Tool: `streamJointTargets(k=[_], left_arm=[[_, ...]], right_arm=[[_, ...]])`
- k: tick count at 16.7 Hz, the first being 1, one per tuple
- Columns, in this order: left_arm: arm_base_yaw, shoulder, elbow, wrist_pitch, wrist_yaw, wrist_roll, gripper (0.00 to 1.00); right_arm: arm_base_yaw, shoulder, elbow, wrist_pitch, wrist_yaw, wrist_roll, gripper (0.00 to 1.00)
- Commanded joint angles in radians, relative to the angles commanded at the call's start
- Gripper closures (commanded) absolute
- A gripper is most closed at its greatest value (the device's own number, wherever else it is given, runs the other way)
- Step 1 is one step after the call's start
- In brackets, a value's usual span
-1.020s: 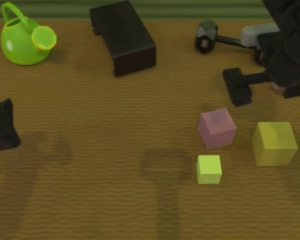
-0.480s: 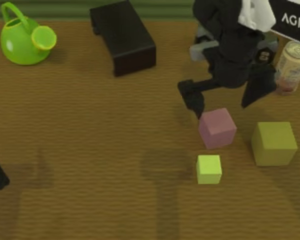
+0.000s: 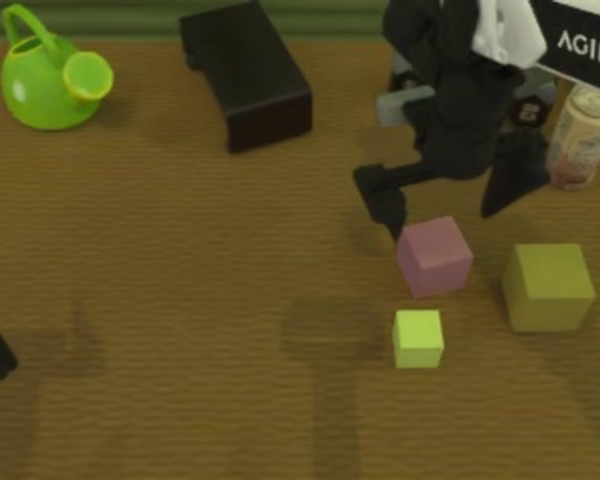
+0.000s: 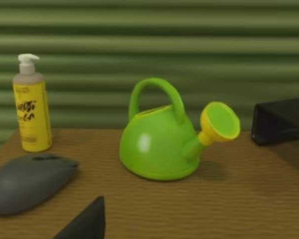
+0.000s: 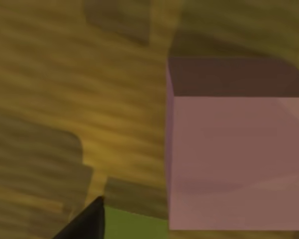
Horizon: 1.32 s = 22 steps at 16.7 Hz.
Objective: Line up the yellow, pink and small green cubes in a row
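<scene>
Just behind the pink cube (image 3: 435,257) hangs the right gripper (image 3: 446,198), fingers spread wide. The cube lies slightly nearer the front edge than the gripper's gap.

rendered sim tabletop, not a real room: flat brown woven-look surface (image 3: 180,300), green slatted backdrop (image 4: 149,45), random props — watering can (image 3: 50,80), pump bottle (image 4: 31,107), mouse (image 4: 30,181), can (image 3: 580,135).

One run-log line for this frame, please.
right gripper: open, above pink cube | left arm: parked, table's left edge | yellow cube, small green cube: untouched
</scene>
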Motion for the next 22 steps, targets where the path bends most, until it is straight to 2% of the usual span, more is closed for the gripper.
streamJointTargets(k=[7, 12, 22], left_arm=[[0.000, 0.000, 0.000, 0.000, 0.000, 0.000, 0.00], [0.000, 0.000, 0.000, 0.000, 0.000, 0.000, 0.00], [0.000, 0.000, 0.000, 0.000, 0.000, 0.000, 0.00]], right_arm=[[0.004, 0.073, -0.180, 0.262, 0.001, 0.003, 0.00], [0.005, 0.083, -0.202, 0.288, 0.001, 0.004, 0.00], [0.005, 0.083, -0.202, 0.288, 0.001, 0.004, 0.75]])
